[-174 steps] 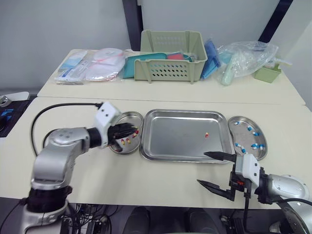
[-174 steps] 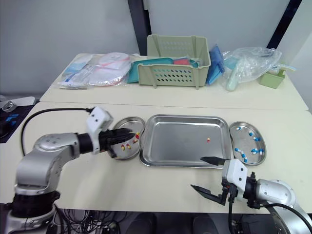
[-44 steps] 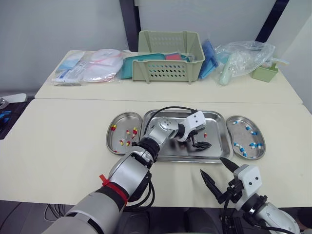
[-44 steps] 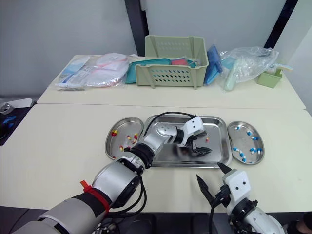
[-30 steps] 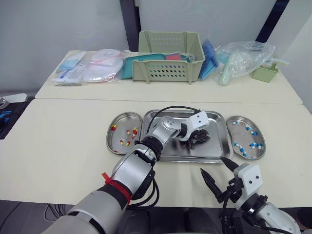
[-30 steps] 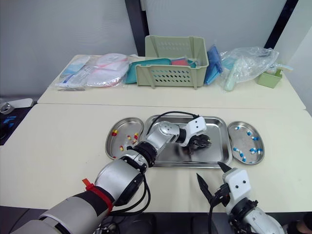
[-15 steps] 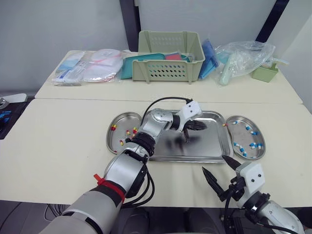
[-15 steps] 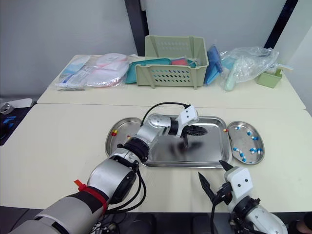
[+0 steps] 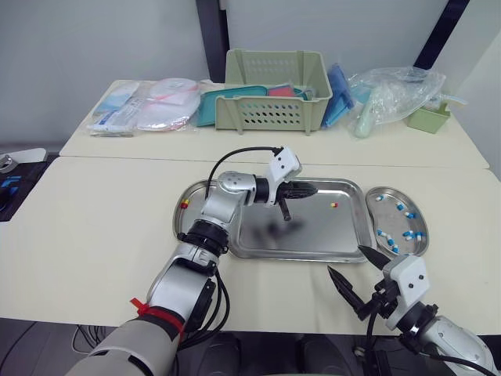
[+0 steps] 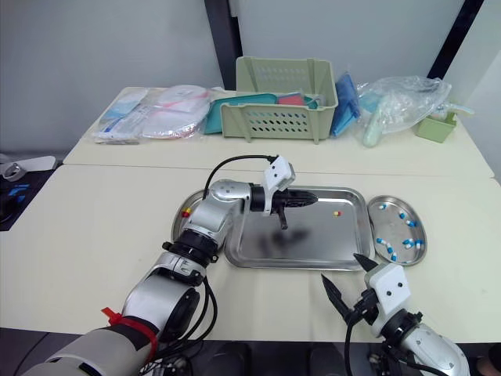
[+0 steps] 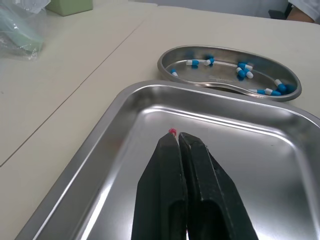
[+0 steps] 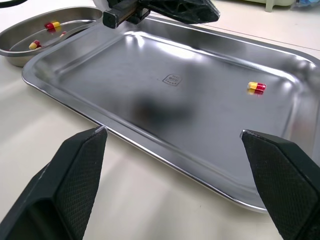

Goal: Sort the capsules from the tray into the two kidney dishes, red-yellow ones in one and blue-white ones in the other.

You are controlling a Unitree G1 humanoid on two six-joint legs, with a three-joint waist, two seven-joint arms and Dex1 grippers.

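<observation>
The long stainless steel tray [image 9: 297, 255] lies in the middle of the cream desk [image 9: 94, 235]. One steel kidney dish is just beside each short edge of it, probably so that each arm has a short way to its own dish.

The dish at the tray's left edge [image 12: 20, 56] holds a few red-yellow capsules [image 12: 52, 24]. The dish at the right edge [image 11: 215, 86] holds several blue-white capsules [image 11: 197, 62]. On the tray itself I see one single red-yellow capsule [image 9: 333, 205], lying flat near the far right corner.

The left gripper [image 9: 315, 189] hangs over the tray near its far edge. Its two black fingers are pressed together with nothing between them, and they point toward that capsule. The capsule lies on the metal just ahead of the fingertips, apart from them, so it is not held. I judge that the fingers must first part before they can take it, and a small round capsule on smooth steel can easily roll away.

The right gripper [image 9: 346, 262] waits at the near edge of the desk, outside the tray. Its fingers are spread wide and hold nothing. This seems to keep the way free for the left arm.
</observation>
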